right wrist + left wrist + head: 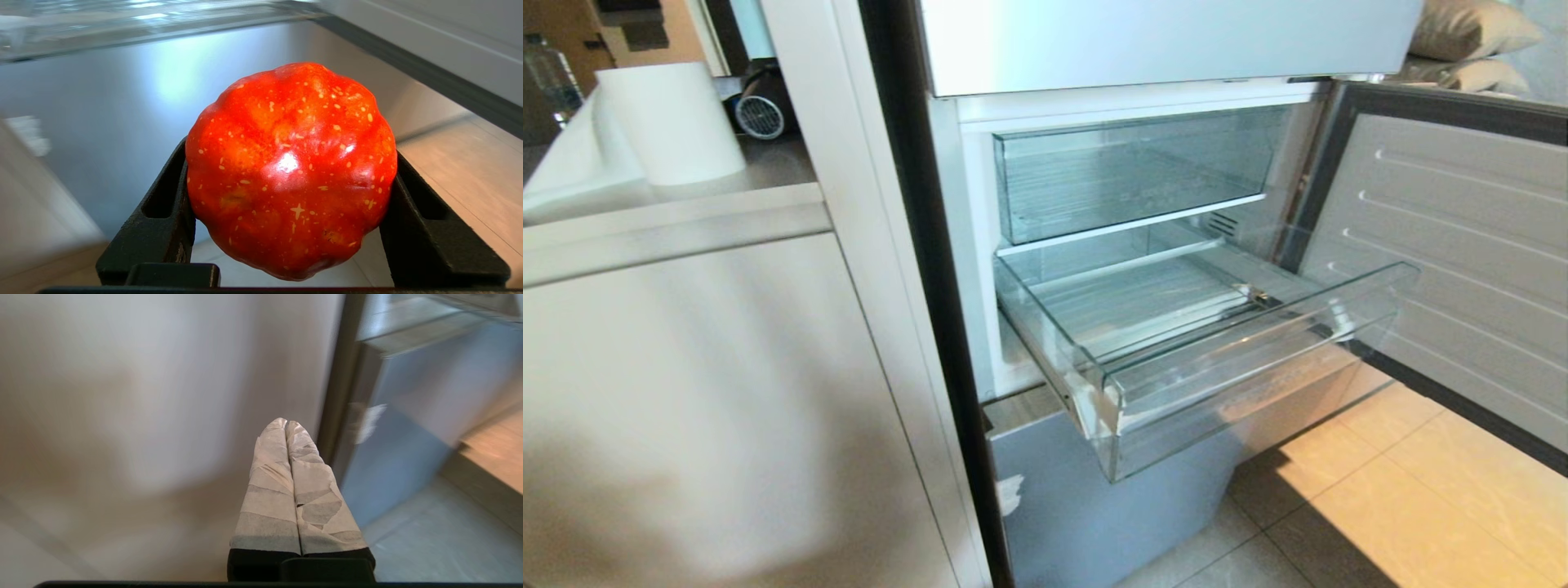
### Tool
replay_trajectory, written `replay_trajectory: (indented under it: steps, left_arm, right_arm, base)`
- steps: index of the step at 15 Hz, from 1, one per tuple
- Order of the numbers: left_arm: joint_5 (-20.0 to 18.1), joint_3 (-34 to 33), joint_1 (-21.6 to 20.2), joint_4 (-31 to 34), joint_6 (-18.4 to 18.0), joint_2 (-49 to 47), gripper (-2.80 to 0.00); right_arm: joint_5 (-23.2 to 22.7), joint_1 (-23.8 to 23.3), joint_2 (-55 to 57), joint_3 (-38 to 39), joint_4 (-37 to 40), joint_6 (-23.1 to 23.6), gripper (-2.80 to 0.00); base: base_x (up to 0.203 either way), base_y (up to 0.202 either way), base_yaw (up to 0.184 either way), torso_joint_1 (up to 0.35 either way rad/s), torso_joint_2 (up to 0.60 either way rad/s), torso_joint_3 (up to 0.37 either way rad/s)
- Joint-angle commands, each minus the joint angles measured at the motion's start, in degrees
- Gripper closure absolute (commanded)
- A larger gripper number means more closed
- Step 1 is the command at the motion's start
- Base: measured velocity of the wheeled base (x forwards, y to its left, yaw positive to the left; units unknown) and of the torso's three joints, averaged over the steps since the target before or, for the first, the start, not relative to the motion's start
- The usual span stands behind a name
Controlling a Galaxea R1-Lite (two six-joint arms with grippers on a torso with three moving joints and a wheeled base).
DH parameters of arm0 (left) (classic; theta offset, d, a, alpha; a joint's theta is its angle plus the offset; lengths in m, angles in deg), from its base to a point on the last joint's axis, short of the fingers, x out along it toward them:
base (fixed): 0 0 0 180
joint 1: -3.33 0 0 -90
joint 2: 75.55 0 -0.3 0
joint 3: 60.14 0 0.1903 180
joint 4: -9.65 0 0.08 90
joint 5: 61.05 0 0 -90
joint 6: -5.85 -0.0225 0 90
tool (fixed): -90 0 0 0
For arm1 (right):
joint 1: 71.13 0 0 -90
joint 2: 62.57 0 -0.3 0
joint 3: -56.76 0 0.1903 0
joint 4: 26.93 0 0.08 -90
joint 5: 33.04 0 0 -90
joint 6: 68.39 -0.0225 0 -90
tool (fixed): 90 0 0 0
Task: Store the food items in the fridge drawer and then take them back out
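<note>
A glossy red-orange, tomato-like food item fills the right wrist view. My right gripper is shut on it, one black finger pressing each side. It hangs low, in front of the grey panel below the fridge drawer. That clear drawer stands pulled out, with nothing visible inside and whitish tape on its front left corner. My left gripper has tape-wrapped fingers pressed together, holds nothing, and points at the pale cabinet side by the fridge edge. Neither arm shows in the head view.
A second clear bin sits pushed in above the drawer. The fridge door stands open on the right. A pale cabinet with a white paper roll on top is on the left. Tiled floor lies below.
</note>
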Motion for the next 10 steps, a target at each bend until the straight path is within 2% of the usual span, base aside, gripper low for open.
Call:
replay_trajectory:
  steps: [1, 7, 10]
  left_arm:
    - [0.0, 0.0, 0.0, 0.0, 0.0, 0.0, 0.0]
    - [0.0, 0.0, 0.0, 0.0, 0.0, 0.0, 0.0]
    - [0.0, 0.0, 0.0, 0.0, 0.0, 0.0, 0.0]
  right_arm:
    - [0.0, 0.0, 0.1, 0.0, 0.0, 0.0, 0.0]
    - [-0.3, 0.0, 0.3, 0.0, 0.0, 0.4, 0.0]
    - [-0.3, 0.0, 9.6, -1.6, -5.2, 0.9, 0.0]
  base:
    - [0.0, -0.01, 0.174, 0.011, 0.01, 0.002]
    - [0.0, -0.007, 0.165, 0.003, 0.0, 0.004]
    - [0.0, 0.0, 0.029, 0.0, 0.0, 0.002]
